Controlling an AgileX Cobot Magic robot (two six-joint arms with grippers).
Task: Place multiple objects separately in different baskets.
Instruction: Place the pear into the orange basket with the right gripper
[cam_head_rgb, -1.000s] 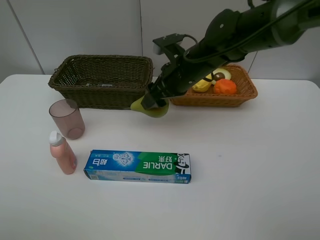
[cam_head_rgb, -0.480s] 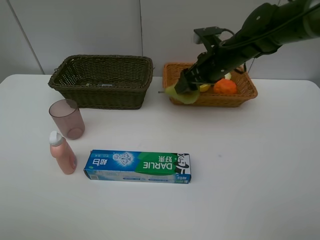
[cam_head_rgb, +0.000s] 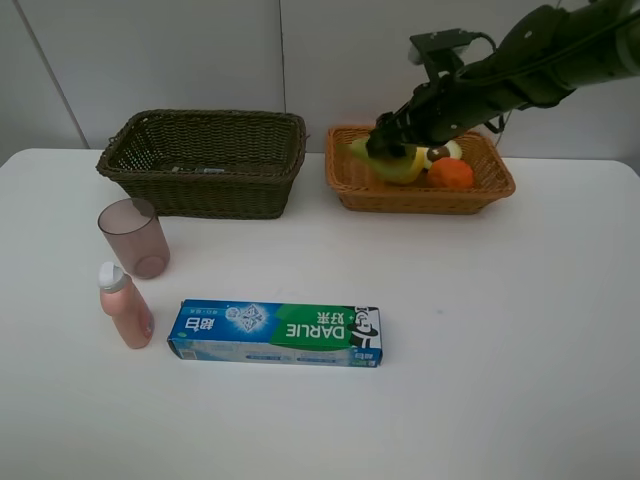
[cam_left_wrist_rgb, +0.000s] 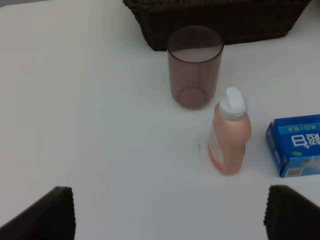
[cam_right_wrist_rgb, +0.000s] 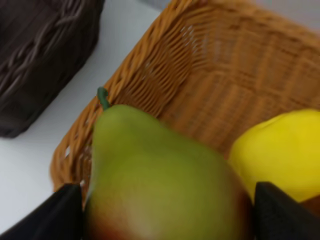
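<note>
Right gripper (cam_head_rgb: 391, 149) is clasping green-red pear (cam_right_wrist_rgb: 160, 182) over tan basket (cam_head_rgb: 425, 198); left gripper (cam_left_wrist_rgb: 171, 218), gaping empty, is showing only wrist-side.

The white table (cam_head_rgb: 500, 330) I work over carries five things: a dark brown-green wicker basket (cam_head_rgb: 200, 195) at the back left, a light orange-tan wicker basket (cam_head_rgb: 420, 198) near it on the right, then an upright translucent mauve cup (cam_head_rgb: 134, 237), a standing pink white-capped bottle (cam_head_rgb: 124, 306), and a DARLIE toothpaste box (cam_head_rgb: 275, 333) lying flat
</note>
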